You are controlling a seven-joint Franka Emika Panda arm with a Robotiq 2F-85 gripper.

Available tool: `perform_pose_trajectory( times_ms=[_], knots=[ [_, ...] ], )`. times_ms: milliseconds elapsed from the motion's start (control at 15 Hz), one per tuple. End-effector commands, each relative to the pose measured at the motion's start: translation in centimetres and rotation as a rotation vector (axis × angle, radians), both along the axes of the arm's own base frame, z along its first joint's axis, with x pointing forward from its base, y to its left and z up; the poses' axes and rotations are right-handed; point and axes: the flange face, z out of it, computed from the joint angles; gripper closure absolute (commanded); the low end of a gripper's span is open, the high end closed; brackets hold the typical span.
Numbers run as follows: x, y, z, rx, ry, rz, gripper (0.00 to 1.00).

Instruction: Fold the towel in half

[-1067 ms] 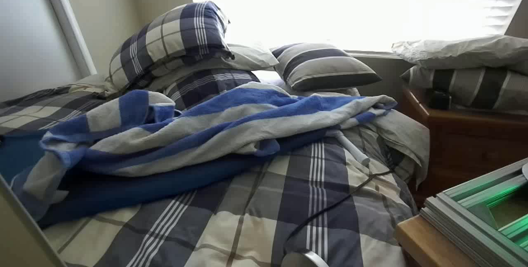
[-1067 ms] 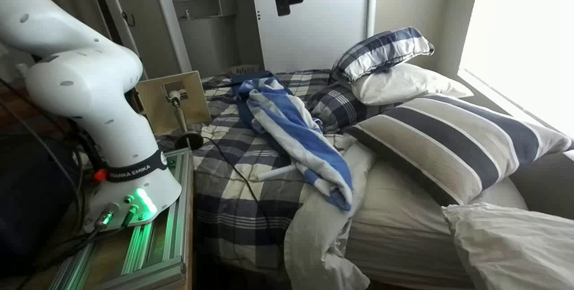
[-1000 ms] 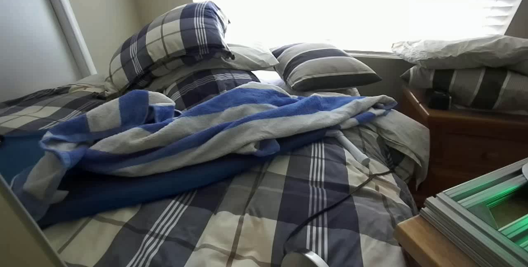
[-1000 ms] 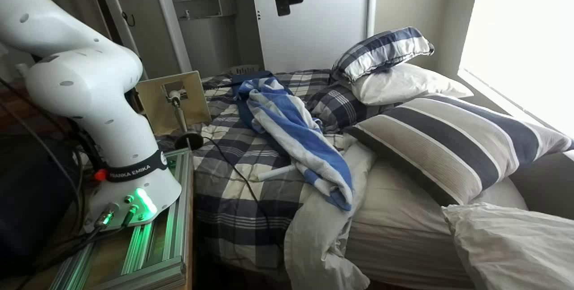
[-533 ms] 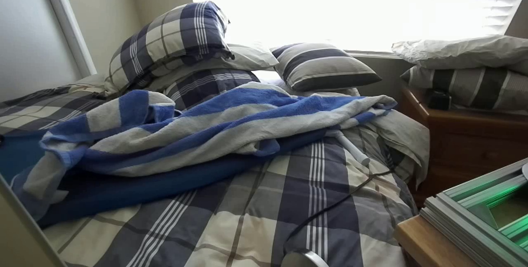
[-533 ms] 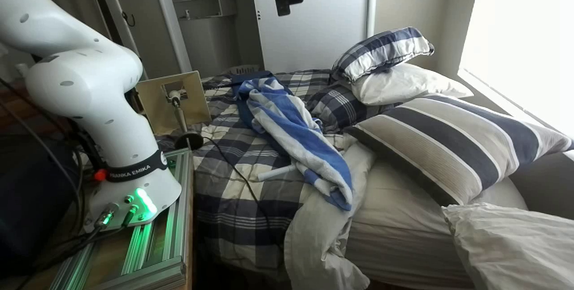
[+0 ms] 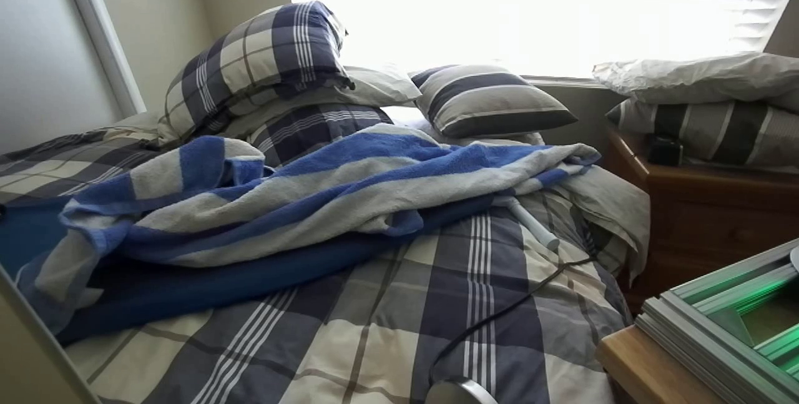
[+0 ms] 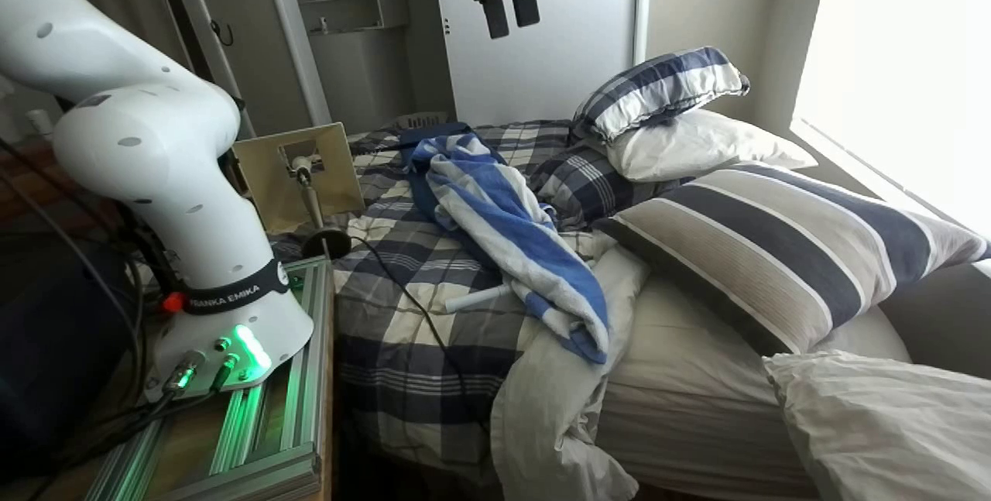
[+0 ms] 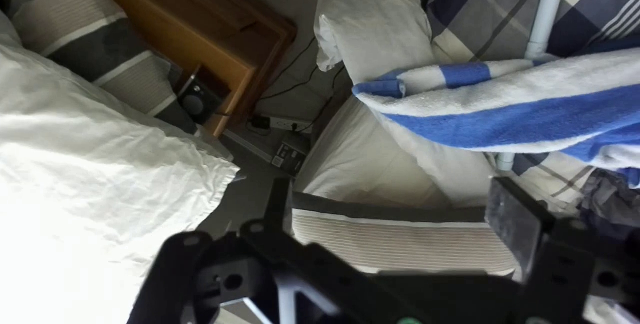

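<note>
The towel (image 7: 337, 185), with broad blue and white stripes, lies rumpled and bunched lengthwise across the bed in both exterior views (image 8: 515, 214). Its narrow near end hangs over a white sheet. In the wrist view the towel (image 9: 525, 113) enters from the right edge, with its end near the middle. My gripper (image 8: 512, 22) hangs high at the top of an exterior view, well above the bed and apart from the towel. In the wrist view the gripper (image 9: 390, 199) is wide open, with nothing between its fingers; a striped pillow shows far below. The towel's underside is hidden.
A dark blue item (image 7: 249, 288) and a white tube (image 8: 476, 298) lie under the towel. A plaid pillow (image 7: 262, 54) and a striped pillow (image 8: 774, 245) lie behind it. A stand with a square panel (image 8: 341, 176) and a cord is beside the arm. A wooden nightstand (image 7: 718, 216) stands beside the bed.
My gripper has moved slightly down and to the right in an exterior view and turned, so both fingers now show apart. The arm has shifted a little. The towel has not moved.
</note>
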Motion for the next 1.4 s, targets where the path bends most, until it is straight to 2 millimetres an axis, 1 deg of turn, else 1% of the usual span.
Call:
perform_pose_trajectory(
  times_ms=[0,67,133,200,267,533,667,733,800,867,1333],
  knots=[
    [1.7,3.2,-3.0,0.024,0.004,0.098,0.00],
    [2.1,3.7,-4.1,0.035,0.001,0.117,0.00],
    [2.4,3.7,-5.4,0.064,-0.010,0.125,0.00],
    [2.8,3.4,-6.7,0.082,-0.035,0.104,0.00],
    [3.2,2.9,-8.4,0.093,-0.052,0.099,0.00],
    [4.0,1.1,-14.4,0.178,-0.126,0.104,0.00],
    [4.0,0.3,-16.7,0.208,-0.143,0.117,0.00],
    [3.8,0.9,-15.0,0.177,-0.118,0.100,0.00],
    [3.8,0.5,-16.1,0.186,-0.120,0.104,0.00],
    [3.8,0.3,-16.8,0.190,-0.118,0.105,0.00],
    [4.0,0.4,-16.9,0.191,-0.118,0.109,0.00]
  ],
)
